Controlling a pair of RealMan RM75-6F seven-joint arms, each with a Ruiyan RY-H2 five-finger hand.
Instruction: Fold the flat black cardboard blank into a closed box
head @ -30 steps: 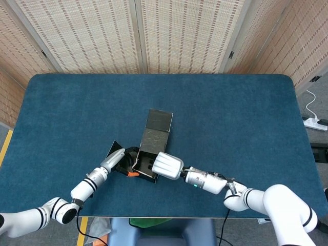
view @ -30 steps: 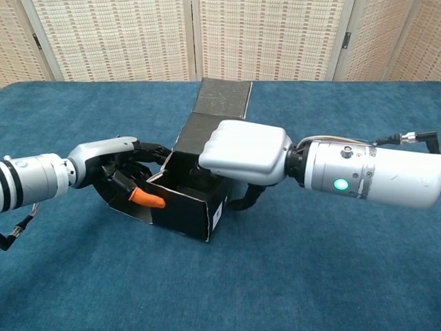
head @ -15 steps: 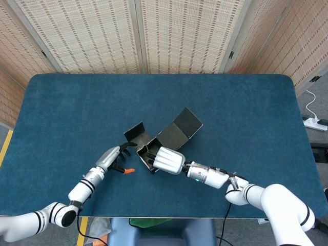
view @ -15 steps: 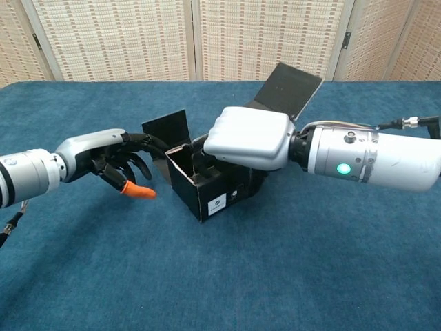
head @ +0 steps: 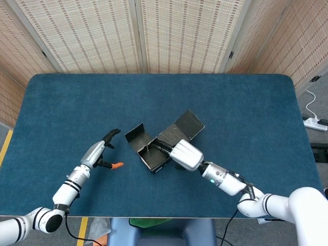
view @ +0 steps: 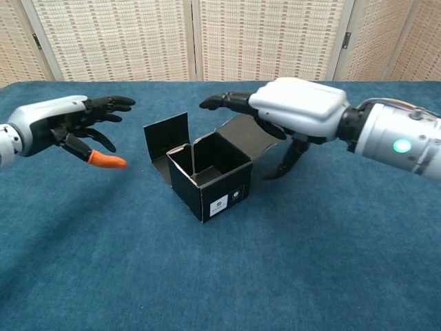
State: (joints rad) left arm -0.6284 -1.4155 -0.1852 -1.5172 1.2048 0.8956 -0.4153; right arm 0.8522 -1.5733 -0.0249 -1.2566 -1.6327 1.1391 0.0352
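Hovering my right hand spread over the back of the black box, I hold nothing; my left hand is spread too, well off to the side. The box stands on the table, top open, lid flap tilted back. Pushing that flap down one-handed could skid the light box or crush the loose side flap inward.
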